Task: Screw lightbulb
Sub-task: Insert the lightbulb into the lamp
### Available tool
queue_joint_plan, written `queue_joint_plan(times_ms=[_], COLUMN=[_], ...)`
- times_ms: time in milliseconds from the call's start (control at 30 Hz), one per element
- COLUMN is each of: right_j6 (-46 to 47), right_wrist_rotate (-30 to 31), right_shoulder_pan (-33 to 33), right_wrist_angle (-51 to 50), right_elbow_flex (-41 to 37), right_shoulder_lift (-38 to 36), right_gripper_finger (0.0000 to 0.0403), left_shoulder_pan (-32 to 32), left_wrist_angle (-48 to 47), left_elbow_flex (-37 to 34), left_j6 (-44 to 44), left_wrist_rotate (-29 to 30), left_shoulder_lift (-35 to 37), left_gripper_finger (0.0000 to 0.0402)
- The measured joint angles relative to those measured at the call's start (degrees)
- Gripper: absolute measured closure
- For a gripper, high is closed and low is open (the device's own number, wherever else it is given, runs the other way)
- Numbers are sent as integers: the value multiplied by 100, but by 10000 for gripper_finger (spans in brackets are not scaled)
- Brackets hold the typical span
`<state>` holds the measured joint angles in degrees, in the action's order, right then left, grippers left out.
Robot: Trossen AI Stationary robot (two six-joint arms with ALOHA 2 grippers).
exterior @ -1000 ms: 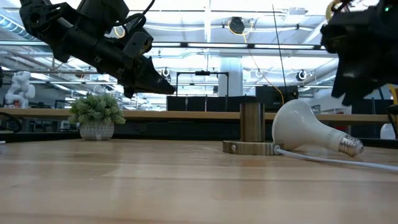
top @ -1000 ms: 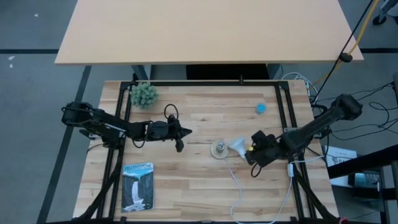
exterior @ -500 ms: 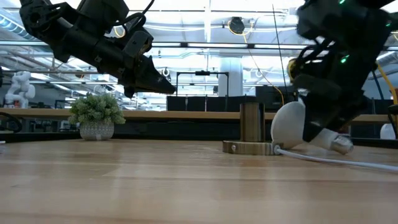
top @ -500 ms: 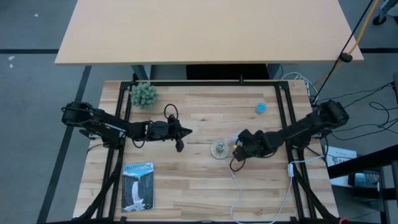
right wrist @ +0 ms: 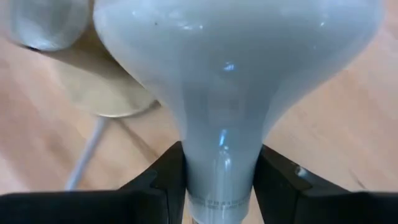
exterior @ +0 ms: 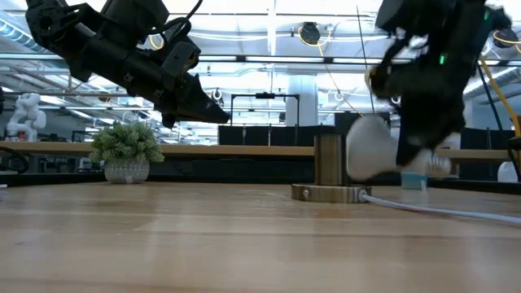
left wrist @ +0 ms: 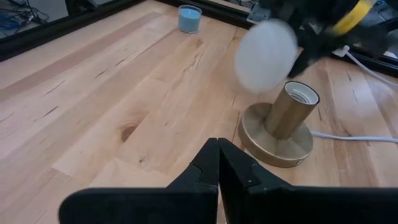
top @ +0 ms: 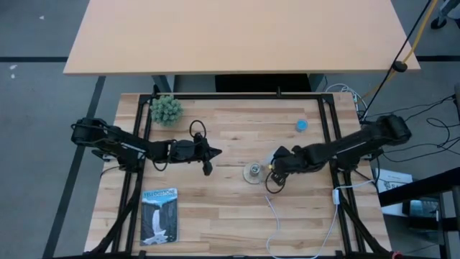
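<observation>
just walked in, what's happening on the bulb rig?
The right gripper is shut on the neck of the lightbulb and holds it off the table, lying sideways beside the brass socket. The bulb is not in the socket yet; the socket's threaded opening shows empty in the left wrist view. The left gripper is shut, holds nothing, and hangs over the table to the socket's left.
</observation>
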<state>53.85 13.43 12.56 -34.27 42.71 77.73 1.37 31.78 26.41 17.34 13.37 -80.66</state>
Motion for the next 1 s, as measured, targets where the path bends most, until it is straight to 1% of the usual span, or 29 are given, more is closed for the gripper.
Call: queue_joint_plan(times_ms=[100,167,233,333,400,433,533,633,700,767,800,867,900,1000], right_j6=[95,39,-131,-676,-1201,-1522,-2852,-4085,-4683,-5026,-5102,-5147,-5155,-5110], right_wrist_rotate=[400,967,1697,2848,3382,3474,3395,3256,2932,2338,1991,1448,1217,593], right_shoulder_pan=[236,480,747,1038,1088,1069,996,957,837,652,541,306,205,-45], right_wrist_angle=[-443,-429,-231,583,1715,2480,5083,7677,9363,10733,11278,11979,12127,12102], right_elbow_flex=[211,293,284,128,-165,-345,-1035,-1685,-2088,-2471,-2637,-2826,-2868,-2810], right_shoulder_lift=[-498,-838,-1109,-1250,-1174,-1077,-569,30,423,803,986,1318,1461,1830], right_gripper_finger=[269,269,269,269,269,269,269,269,269,269,269,269,269,269], left_shoulder_pan=[0,0,0,0,0,0,4,4,19,54,73,103,101,95], left_wrist_angle=[-4,-3,-3,3,20,39,97,299,412,436,490,657,869,1600], left_elbow_flex=[0,0,0,0,0,0,0,0,0,0,0,0,0,8], left_j6=[-8,-8,-8,-6,-6,-6,37,20,-85,-265,-385,-685,-833,-1152], left_wrist_rotate=[2,2,2,4,4,4,-16,-422,-681,-820,-838,-848,-850,-878], left_shoulder_lift=[0,2,2,2,2,-1,2,2,2,0,-36,-137,-241,-641], left_gripper_finger=[401,401,401,401,401,401,401,401,401,401,401,401,401,401])
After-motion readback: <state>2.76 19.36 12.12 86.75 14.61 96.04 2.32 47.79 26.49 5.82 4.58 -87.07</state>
